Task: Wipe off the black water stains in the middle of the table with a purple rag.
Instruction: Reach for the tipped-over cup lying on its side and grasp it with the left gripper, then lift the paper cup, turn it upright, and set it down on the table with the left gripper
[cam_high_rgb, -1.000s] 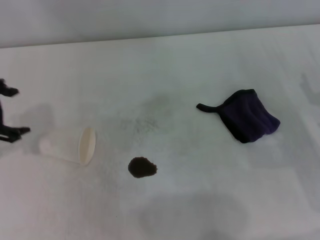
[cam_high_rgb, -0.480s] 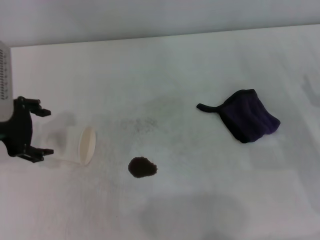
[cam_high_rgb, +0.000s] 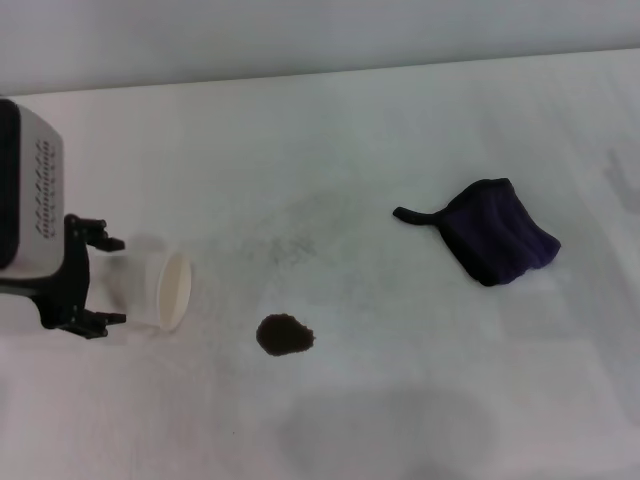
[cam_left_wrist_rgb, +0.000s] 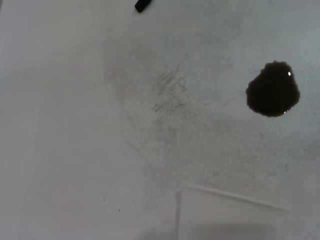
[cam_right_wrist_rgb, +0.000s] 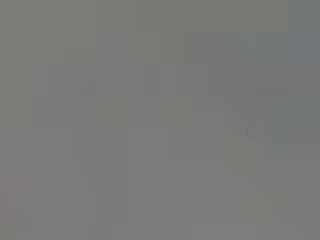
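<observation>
Stain: black water stains (cam_high_rgb: 285, 335) lying as one dark oval blotch near the middle of the table (cam_high_rgb: 330, 130), slightly toward the near edge; showing wet and glossy in the left wrist view (cam_left_wrist_rgb: 273, 89); not yet wiped.
Rag: purple rag (cam_high_rgb: 495, 244) resting crumpled on the right side, well apart from the blotch, strap tail pointing left; lying free, nothing gripping it.
Cup: white paper cup (cam_high_rgb: 150, 291) lying on its side at the left, mouth facing right toward the blotch; judged the likely source of the spill.
Left gripper: left gripper (cam_high_rgb: 104, 281) reaching in from the left edge, fingers spread wide, straddling the closed end of the cup; judged to be lining up for a grasp to clear the cup aside before wiping.
Right gripper: absent from the head view; right wrist view showing only flat grey, nothing readable.
Scuffs: faint grey scuff marks (cam_high_rgb: 290, 243) lying just beyond the blotch; not part of the job.
Progress: judged at the very start, rag unclaimed.
</observation>
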